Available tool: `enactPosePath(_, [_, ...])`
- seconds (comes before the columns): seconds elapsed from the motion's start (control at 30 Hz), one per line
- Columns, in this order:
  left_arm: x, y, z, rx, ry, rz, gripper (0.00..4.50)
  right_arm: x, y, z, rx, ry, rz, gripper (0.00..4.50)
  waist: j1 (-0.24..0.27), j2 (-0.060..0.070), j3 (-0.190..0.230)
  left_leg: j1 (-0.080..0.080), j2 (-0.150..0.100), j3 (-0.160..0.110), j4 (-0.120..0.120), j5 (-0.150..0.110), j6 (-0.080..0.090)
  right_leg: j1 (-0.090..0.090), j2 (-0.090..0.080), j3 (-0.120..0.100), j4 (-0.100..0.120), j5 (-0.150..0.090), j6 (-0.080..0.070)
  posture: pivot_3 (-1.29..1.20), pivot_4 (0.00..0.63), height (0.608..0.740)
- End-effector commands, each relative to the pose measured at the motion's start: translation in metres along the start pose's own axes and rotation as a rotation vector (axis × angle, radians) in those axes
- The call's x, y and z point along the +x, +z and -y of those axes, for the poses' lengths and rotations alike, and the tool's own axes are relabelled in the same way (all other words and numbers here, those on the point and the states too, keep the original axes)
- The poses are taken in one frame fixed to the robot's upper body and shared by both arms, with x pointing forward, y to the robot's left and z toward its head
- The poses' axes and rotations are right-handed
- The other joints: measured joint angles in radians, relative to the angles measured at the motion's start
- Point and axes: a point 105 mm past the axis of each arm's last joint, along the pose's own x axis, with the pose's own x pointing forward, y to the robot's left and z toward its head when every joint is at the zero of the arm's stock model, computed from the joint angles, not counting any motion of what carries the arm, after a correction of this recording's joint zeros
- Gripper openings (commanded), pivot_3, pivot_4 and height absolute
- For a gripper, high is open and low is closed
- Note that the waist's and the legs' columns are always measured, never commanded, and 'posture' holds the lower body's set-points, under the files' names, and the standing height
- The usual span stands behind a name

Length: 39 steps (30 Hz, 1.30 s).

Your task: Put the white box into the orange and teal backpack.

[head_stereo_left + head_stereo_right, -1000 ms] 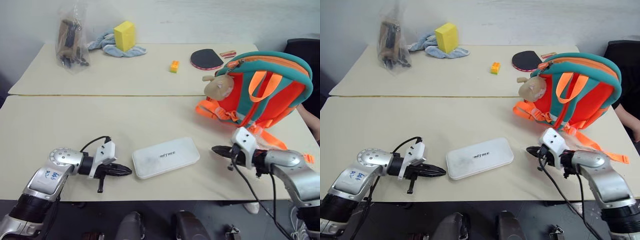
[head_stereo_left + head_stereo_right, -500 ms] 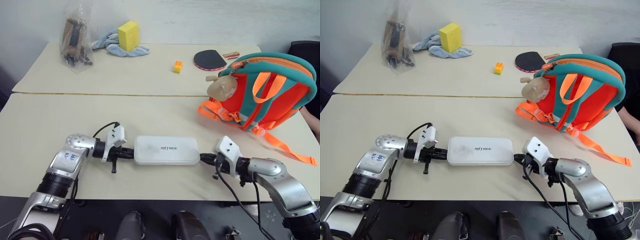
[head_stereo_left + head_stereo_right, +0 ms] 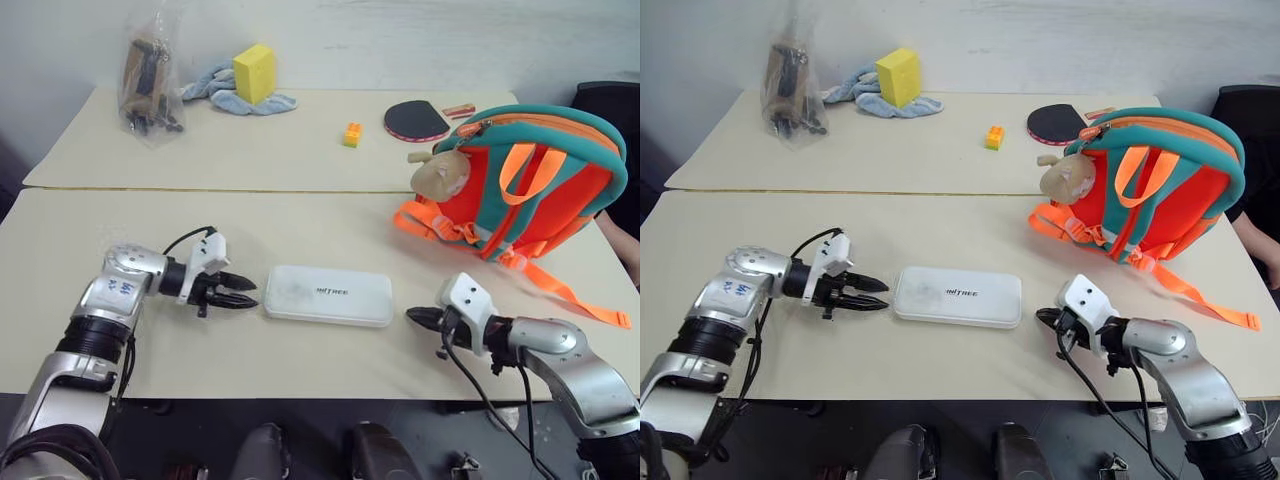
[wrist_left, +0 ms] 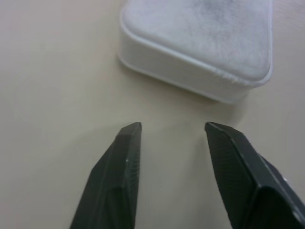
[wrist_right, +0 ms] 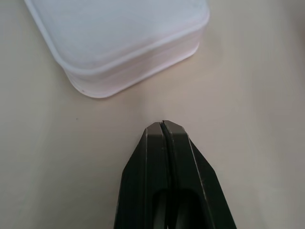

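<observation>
Lying flat on the near table (image 3: 60,260), the white box (image 3: 328,295) sits between the two grippers, touched by neither. Left gripper (image 3: 245,294) just beside its left end, fingers spread apart, holding nothing; in the left wrist view the gap between the tips faces the box's short end. Right gripper (image 3: 412,316) near the box's right end, fingers pressed together, empty. Bare tabletop between box and bag. Farther right, the orange and teal backpack (image 3: 540,180) stands upright on the table, well apart from the box, tan plush charm (image 3: 442,175) hanging at its left side, orange straps (image 3: 575,300) trailing toward the near edge; whether the zipper is undone cannot be told. On the far table: small orange-yellow brick (image 3: 350,134), paddle (image 3: 414,120), yellow foam block (image 3: 254,72) on a blue cloth (image 3: 215,88), and a clear plastic bag (image 3: 146,75) with dark contents.
</observation>
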Motion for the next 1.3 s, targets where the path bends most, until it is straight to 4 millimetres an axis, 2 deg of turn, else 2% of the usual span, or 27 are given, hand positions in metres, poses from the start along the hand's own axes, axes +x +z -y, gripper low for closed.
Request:
enactPosePath(0.03, [-0.007, 0.003, 0.0, -0.211, -0.031, 0.027, 3.45, -0.001, 0.011, 0.006, -0.05, -0.012, 0.029, 0.0, 0.001, 0.0, 0.0, 0.0, 0.0, 0.0, 0.0, 0.0, 0.0, 0.0, 0.0, 0.0, 0.0, 0.0, 0.0, 0.0, 0.15, 0.74])
enactPosePath(0.13, [-0.003, 0.012, 0.006, -0.379, -0.091, 0.066, 4.34, 0.002, 0.013, 0.007, -0.066, -0.016, 0.031, 0.0, 0.002, 0.0, 0.0, -0.001, 0.0, 0.0, 0.0, 0.0, 0.0, -0.001, 0.0, 0.0, 0.001, 0.0, 0.0, 0.0, 0.15, 0.74])
enactPosePath(0.17, [0.0, 0.013, 0.007, -0.469, -0.101, 0.078, 4.47, 0.003, 0.014, 0.008, -0.076, -0.018, 0.031, 0.0, 0.003, 0.0, 0.0, -0.001, 0.0, 0.0, 0.0, 0.0, 0.0, -0.002, 0.0, 0.0, 0.001, 0.0, 0.0, 0.0, 0.15, 0.74])
enactPosePath(0.37, [0.017, 0.0, 0.007, -0.73, -0.087, 0.013, 4.47, 0.008, 0.019, 0.011, -0.095, -0.022, 0.045, 0.0, 0.007, 0.0, 0.0, -0.001, -0.001, 0.0, 0.001, 0.0, 0.0, -0.001, -0.001, 0.0, 0.001, 0.0, 0.0, 0.0, 0.15, 0.74])
enactPosePath(0.5, [0.043, -0.005, 0.017, -0.777, -0.127, -0.039, 4.47, 0.013, 0.02, 0.01, -0.114, -0.018, 0.047, 0.0, 0.013, 0.001, -0.001, 0.0, -0.002, 0.0, 0.002, 0.0, 0.0, 0.001, -0.002, 0.0, 0.001, 0.0, 0.0, 0.0, 0.15, 0.74])
enactPosePath(0.63, [0.072, -0.002, 0.026, -0.79, -0.177, -0.052, 4.47, 0.017, 0.021, 0.011, -0.118, -0.02, 0.053, 0.0, 0.024, 0.003, -0.005, 0.001, -0.004, -0.002, 0.002, 0.0, 0.001, 0.003, -0.005, -0.002, 0.001, 0.0, 0.0, 0.0, 0.15, 0.74])
enactPosePath(0.73, [0.096, 0.004, 0.02, -0.817, -0.133, -0.011, 4.47, 0.017, 0.02, 0.011, -0.122, -0.023, 0.049, 0.0, 0.041, 0.009, -0.01, 0.001, -0.007, -0.003, 0.004, -0.001, 0.004, 0.004, -0.009, -0.003, 0.001, 0.0, 0.0, 0.0, 0.15, 0.74])
enactPosePath(0.8, [0.105, 0.013, 0.022, -0.842, -0.161, 0.024, 4.47, 0.017, 0.018, 0.012, -0.127, -0.026, 0.043, 0.0, 0.047, 0.011, -0.012, 0.002, -0.01, -0.004, 0.005, -0.001, 0.007, 0.006, -0.014, -0.008, 0.001, 0.0, 0.001, 0.0, 0.15, 0.74])
enactPosePath(0.93, [0.108, 0.037, 0.027, -0.881, -0.242, 0.09, 4.47, 0.015, 0.016, 0.013, -0.131, -0.033, 0.038, 0.0, 0.046, 0.011, -0.013, 0.004, -0.012, -0.01, 0.005, -0.003, 0.015, 0.017, -0.017, -0.014, -0.007, 0.002, 0.005, 0.0, 0.15, 0.74])
enactPosePath(1.13, [0.108, 0.057, 0.033, -0.882, -0.31, 0.11, 4.47, 0.016, 0.013, 0.013, -0.129, -0.043, 0.033, 0.0, 0.041, 0.01, -0.013, 0.001, -0.015, -0.02, 0.003, 0.0, 0.009, 0.019, -0.018, -0.023, -0.01, 0.002, 0.005, 0.0, 0.15, 0.74])
enactPosePath(1.23, [0.105, 0.06, 0.033, -0.843, -0.307, 0.09, 4.47, 0.015, 0.012, 0.014, -0.135, -0.05, 0.03, 0.0, 0.039, 0.01, -0.012, 0.0, -0.015, -0.02, 0.003, 0.0, 0.009, 0.019, -0.018, -0.023, -0.011, 0.002, 0.005, 0.0, 0.15, 0.74])
enactPosePath(1.3, [0.095, 0.057, 0.028, -0.806, -0.275, 0.067, 4.47, 0.014, 0.012, 0.014, -0.138, -0.052, 0.028, 0.0, 0.037, 0.01, -0.012, 0.0, -0.016, -0.02, 0.003, 0.0, 0.009, 0.02, -0.019, -0.023, -0.012, 0.002, 0.005, 0.0, 0.15, 0.74])
